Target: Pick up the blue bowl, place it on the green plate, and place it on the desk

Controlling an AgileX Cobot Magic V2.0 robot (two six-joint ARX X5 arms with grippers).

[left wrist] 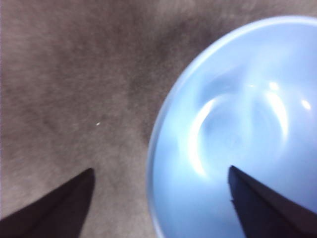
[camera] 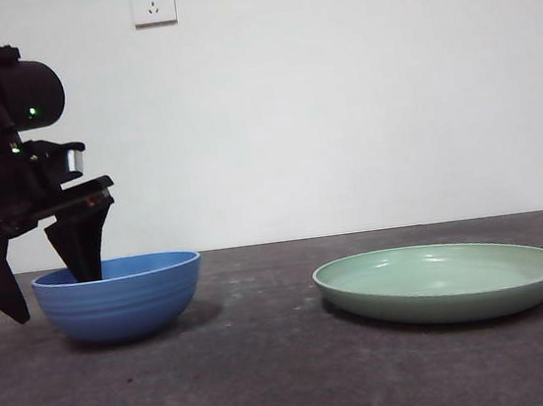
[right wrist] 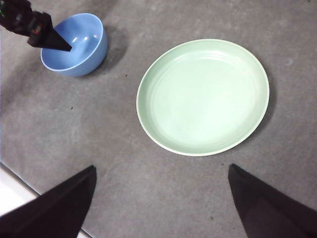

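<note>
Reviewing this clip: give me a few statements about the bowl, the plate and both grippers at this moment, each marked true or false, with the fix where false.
1. The left gripper straddles the rim of the blue bowl, one jaw inside and one outside. True.
2. The blue bowl sits on the green plate. False: it stands on the desk, apart from the plate.
3. The green plate is empty. True.
4. The right gripper grips the plate's rim. False: it is open above the desk, touching nothing.
5. The left gripper has closed on the bowl's wall. False: its jaws are wide apart, with the rim between them.
</note>
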